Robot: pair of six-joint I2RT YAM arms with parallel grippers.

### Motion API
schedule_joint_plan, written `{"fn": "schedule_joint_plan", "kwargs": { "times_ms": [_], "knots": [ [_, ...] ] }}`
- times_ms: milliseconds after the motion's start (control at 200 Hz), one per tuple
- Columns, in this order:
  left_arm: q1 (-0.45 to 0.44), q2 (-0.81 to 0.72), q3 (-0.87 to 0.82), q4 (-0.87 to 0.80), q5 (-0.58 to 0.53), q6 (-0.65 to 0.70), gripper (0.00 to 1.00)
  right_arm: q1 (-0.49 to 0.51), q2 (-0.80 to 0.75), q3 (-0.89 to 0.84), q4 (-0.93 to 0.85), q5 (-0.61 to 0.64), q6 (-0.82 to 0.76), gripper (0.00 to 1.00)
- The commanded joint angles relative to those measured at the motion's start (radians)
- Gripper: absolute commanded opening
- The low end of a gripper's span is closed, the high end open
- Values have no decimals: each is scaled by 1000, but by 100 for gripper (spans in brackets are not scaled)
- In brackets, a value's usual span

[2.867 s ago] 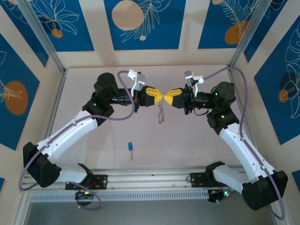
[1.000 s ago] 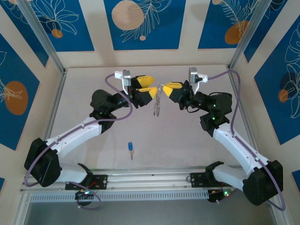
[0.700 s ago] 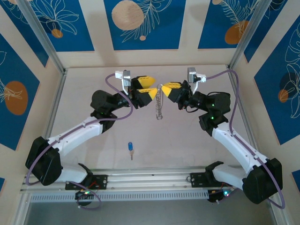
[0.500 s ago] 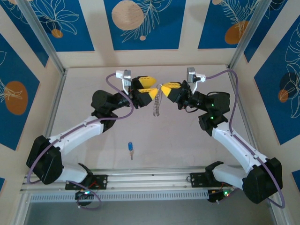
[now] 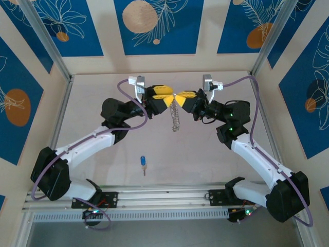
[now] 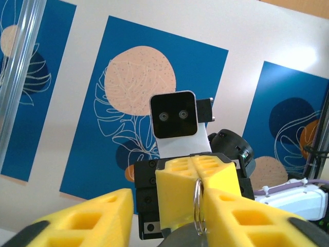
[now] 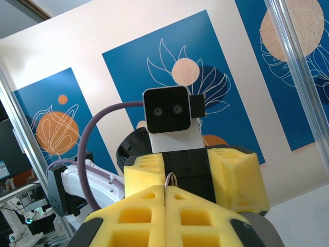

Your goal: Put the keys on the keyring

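Keyring [image 5: 176, 117], seen from above as a short silvery metal chain of fine links, hung in the air between two facing grippers. A thin round wire ring [image 7: 171, 179] of it is pinched at the seam of the right gripper [image 5: 180, 96], whose blocky yellow foam pads, moulded with square recesses, are pressed flat together. The left gripper [image 5: 170, 98] is held with its matching pads apart. In its wrist view the ring [image 6: 198, 206] is seen standing between them, just beside one pad and clear of the other.

The table [image 5: 195, 159] is a pale, matte, beige-pink sheet edged by aluminium rails. Cream wall panels carry blue rectangles printed with white leaf outlines and peach discs.

The small key [image 5: 143, 161], with a blue plastic head and a short pale blade, is laid flat on the table, well apart from both grippers and nearer the arm bases.
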Motion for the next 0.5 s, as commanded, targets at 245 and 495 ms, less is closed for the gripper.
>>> {"fn": "schedule_joint_plan", "kwargs": {
  "times_ms": [245, 495],
  "knots": [
    [6, 2, 37, 38, 30, 9, 29, 8, -13, 34, -1, 33, -31, 0],
    [6, -22, 21, -17, 46, 39, 34, 3, -28, 30, -21, 48, -50, 0]
  ]
}}
